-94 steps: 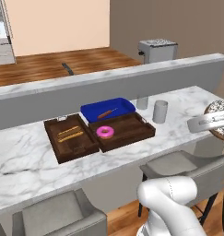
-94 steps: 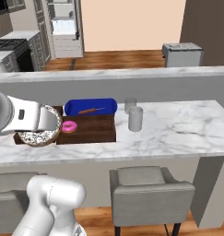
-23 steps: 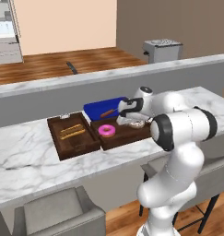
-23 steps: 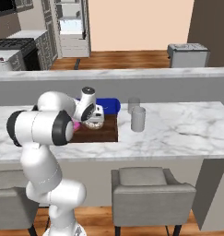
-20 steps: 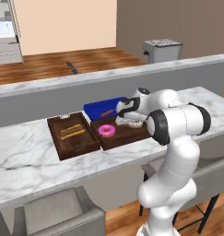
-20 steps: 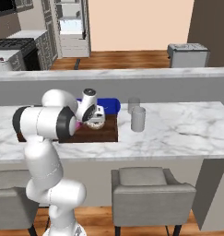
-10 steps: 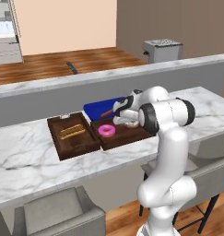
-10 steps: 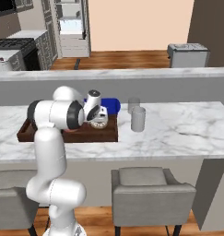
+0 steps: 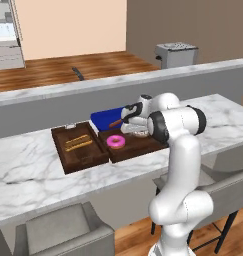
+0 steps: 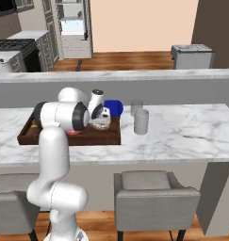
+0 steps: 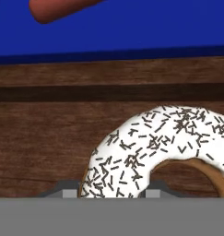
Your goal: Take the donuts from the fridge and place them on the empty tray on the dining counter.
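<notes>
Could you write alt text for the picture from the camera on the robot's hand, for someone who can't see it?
A ring donut with pale speckled icing sits between the gripper tips, just over the dark wooden tray. Behind the tray's rim is a blue tray holding a reddish item.

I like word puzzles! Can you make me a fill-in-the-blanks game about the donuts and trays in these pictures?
1. The donut lying free on the wooden tray has ____ icing.
2. The speckled donut between the jaws has ____ icing.
3. The tray behind the wooden one is ____.
4. The tall cup stands on the ____ counter.

Missing words: pink; white; blue; marble
</notes>
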You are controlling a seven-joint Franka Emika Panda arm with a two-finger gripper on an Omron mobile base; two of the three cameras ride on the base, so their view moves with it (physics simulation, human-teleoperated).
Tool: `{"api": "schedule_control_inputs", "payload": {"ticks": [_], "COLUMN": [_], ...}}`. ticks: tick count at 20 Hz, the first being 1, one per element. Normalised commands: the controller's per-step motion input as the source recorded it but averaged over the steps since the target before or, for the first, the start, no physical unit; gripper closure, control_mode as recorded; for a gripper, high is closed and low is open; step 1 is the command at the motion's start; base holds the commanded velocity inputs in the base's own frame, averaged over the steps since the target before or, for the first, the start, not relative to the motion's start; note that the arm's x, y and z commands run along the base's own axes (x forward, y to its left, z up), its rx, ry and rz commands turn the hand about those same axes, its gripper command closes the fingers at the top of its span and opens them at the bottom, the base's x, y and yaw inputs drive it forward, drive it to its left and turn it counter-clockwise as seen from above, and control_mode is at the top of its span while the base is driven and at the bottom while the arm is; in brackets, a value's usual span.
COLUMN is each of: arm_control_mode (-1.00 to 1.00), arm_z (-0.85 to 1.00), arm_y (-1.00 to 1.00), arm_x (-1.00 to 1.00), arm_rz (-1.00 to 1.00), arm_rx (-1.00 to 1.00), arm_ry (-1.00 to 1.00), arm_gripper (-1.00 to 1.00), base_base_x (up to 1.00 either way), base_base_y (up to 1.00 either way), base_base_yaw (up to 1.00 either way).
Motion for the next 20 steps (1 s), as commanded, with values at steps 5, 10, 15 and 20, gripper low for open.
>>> {"api": "schedule_control_inputs", "payload": {"ticks": [5,10,15,20], "arm_control_mode": [-1.00,-1.00,-1.00,-1.00], "arm_z": [-0.10,0.21,0.57,0.96], "arm_y": [0.00,0.00,0.00,0.00], "arm_x": [-0.05,-0.42,-0.47,-0.63], "arm_rz": [0.00,0.00,0.00,0.00], "arm_rx": [0.00,0.00,0.00,-0.03], "arm_ry": [0.05,-0.04,-0.02,-0.09], "arm_gripper": [-1.00,-1.00,-1.00,-1.00], "base_base_x": [0.00,0.00,0.00,0.00], "base_base_y": [0.00,0.00,0.00,0.00], "base_base_yaw": [0.00,0.00,0.00,0.00]}}
